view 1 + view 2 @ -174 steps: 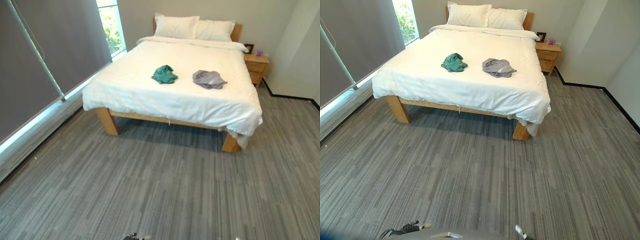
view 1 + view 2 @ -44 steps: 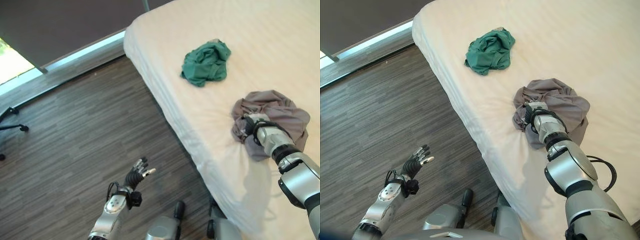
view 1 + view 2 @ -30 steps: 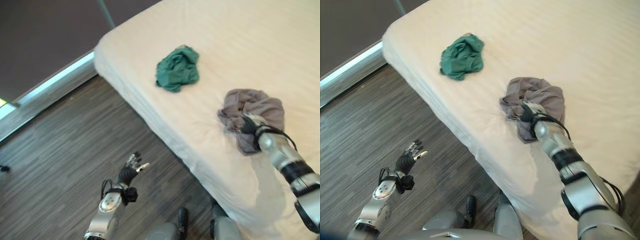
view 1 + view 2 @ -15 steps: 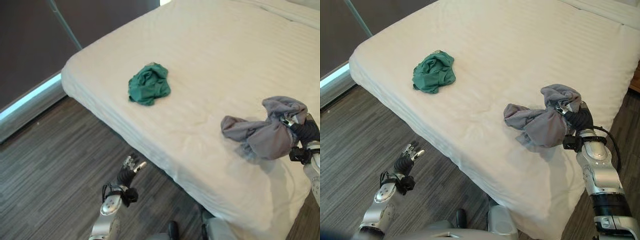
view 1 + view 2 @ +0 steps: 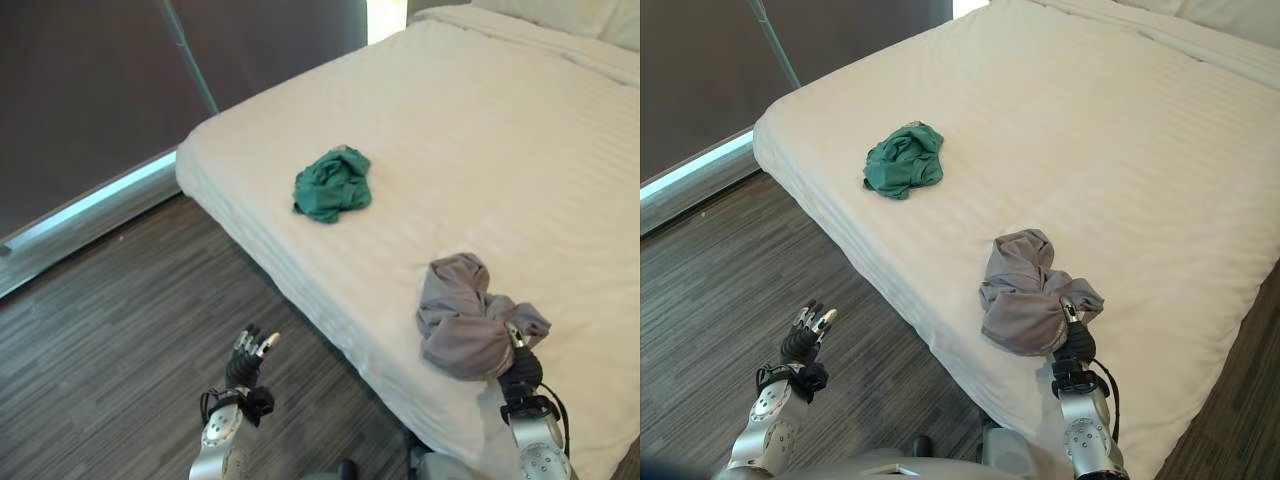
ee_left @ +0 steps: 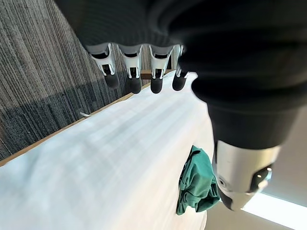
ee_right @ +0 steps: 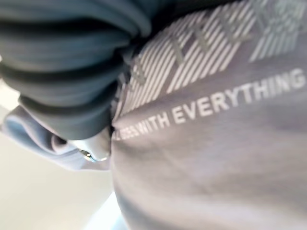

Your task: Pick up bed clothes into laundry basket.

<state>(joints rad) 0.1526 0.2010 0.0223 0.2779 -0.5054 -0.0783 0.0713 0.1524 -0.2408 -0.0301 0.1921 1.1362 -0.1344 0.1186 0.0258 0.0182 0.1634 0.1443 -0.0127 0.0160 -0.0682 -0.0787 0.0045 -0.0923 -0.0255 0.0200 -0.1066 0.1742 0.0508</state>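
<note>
left hand [image 5: 245, 352] open, right hand [image 5: 521, 370] clenched

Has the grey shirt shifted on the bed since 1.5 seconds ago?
Yes. The grey shirt, bunched in the right hand, has come toward the near edge of the bed, a little closer to the green shirt.

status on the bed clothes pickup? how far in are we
Early. Done: nothing is in a basket yet. In hand: the right hand is shut on the grey garment, bunched and lifted at the bed's near edge. The left hand hangs open over the floor. Left: carry the grey garment to the basket, then fetch the green garment lying on the bed.
</note>
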